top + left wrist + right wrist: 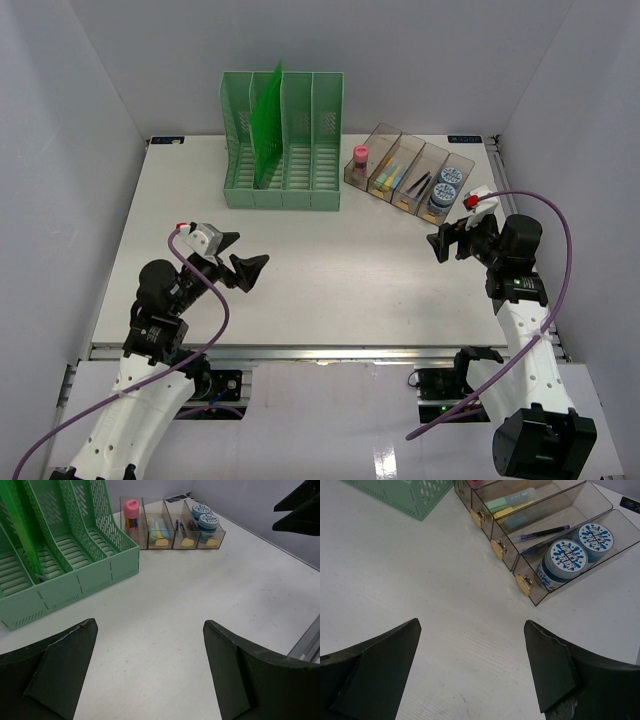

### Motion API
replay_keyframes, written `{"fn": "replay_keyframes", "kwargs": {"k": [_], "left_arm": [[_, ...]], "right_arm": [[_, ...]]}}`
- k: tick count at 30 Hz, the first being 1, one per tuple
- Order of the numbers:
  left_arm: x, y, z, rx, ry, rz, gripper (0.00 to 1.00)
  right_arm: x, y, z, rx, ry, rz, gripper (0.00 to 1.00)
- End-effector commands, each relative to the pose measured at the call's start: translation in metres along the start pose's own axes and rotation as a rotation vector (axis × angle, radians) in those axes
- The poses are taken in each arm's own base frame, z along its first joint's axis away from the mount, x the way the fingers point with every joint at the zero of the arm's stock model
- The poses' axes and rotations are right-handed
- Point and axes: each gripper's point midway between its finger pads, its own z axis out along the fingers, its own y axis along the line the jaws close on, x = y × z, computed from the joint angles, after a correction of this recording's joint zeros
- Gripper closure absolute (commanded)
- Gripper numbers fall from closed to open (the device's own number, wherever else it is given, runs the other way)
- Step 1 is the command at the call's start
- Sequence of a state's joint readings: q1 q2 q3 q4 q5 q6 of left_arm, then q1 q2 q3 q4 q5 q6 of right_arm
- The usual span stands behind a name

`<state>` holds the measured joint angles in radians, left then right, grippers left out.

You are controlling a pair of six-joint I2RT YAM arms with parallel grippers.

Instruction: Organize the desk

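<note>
The left fingers (247, 268) stand spread wide with nothing between them, and the right fingers (440, 243) are parted much the same, also empty. Both pairs hang over bare surface, angled towards each other across a broad open stretch.

Under them lies the large, flat white rectangular worktop (330, 300) with thin metal rail edges. It runs out from the fingers on every side, and its near rail (330, 352) is back behind them by the arm bases.

Ahead of the left fingers, well apart from them, a mint-green slotted plastic file rack (283, 195) sits near the far edge, with a brighter green sheet (268, 120) leaning in one bay. Just beside the rack, and only a little way ahead of the right fingers, is a smoky clear plastic organiser (150, 542) with four long compartments. The one closest to the right fingers holds two round blue-and-white tubs (575, 550). Next come dark pens (542, 532), then pastel highlighters (510, 502), then a pink-capped item (131, 509).

Plain white walls (90, 150) close off the left, far and right sides. The right fingers hang nearer their side edge than the left fingers do theirs.
</note>
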<state>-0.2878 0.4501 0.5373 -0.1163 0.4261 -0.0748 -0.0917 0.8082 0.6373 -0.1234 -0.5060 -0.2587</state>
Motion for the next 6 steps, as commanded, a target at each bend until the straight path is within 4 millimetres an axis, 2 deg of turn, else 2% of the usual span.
{"fn": "replay_keyframes", "kwargs": {"k": [1, 6], "left_arm": [[0.0027, 0.0015, -0.0004, -0.006, 0.009, 0.005, 0.02], [0.0022, 0.0009, -0.0006, -0.003, 0.007, 0.006, 0.02]], "right_arm": [[-0.0073, -0.0038, -0.0005, 0.020, -0.036, -0.006, 0.10], [-0.0026, 0.0031, 0.0007, -0.016, -0.037, -0.010, 0.10]]}}
